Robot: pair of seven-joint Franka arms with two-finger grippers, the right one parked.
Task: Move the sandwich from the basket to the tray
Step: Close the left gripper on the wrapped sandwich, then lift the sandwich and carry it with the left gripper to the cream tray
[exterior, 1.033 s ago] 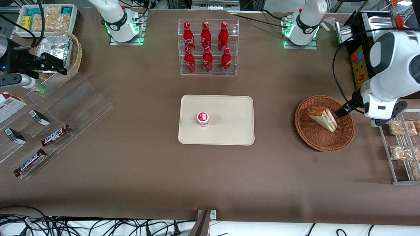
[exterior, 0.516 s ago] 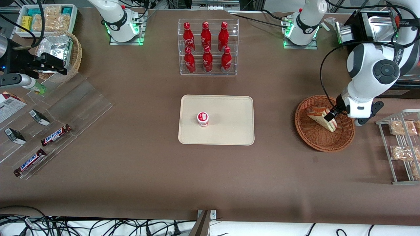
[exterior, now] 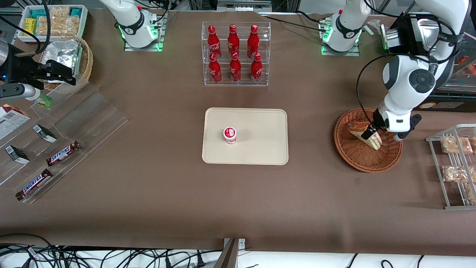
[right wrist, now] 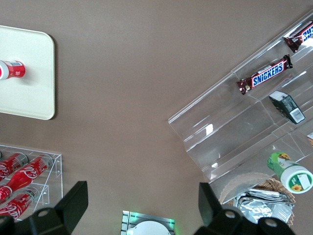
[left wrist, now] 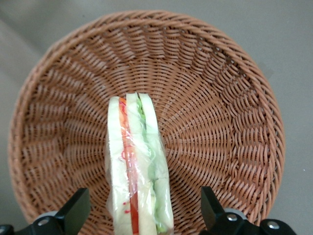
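Note:
The sandwich [exterior: 366,134], a wrapped triangular wedge with white bread and green and red-orange layers, lies in the reddish-brown wicker basket [exterior: 353,156] toward the working arm's end of the table. My left gripper [exterior: 372,132] hangs just above the sandwich, inside the basket's rim. In the left wrist view the sandwich [left wrist: 137,166] stands on edge in the basket [left wrist: 220,107]. The gripper [left wrist: 143,210] is open, one black finger [left wrist: 74,210] on each side of the sandwich, both apart from it. The cream-beige tray [exterior: 260,149] lies at the table's middle.
A small red-and-white cup [exterior: 230,134] stands on the tray. A clear rack of red bottles [exterior: 235,54] stands farther from the camera than the tray. A wire rack with tan snack bags [exterior: 455,163] sits beside the basket. Clear shelves with Snickers bars [exterior: 63,153] lie toward the parked arm's end.
My left gripper has moved from beside the basket's rim to over the sandwich and has come lower. The sandwich has not moved.

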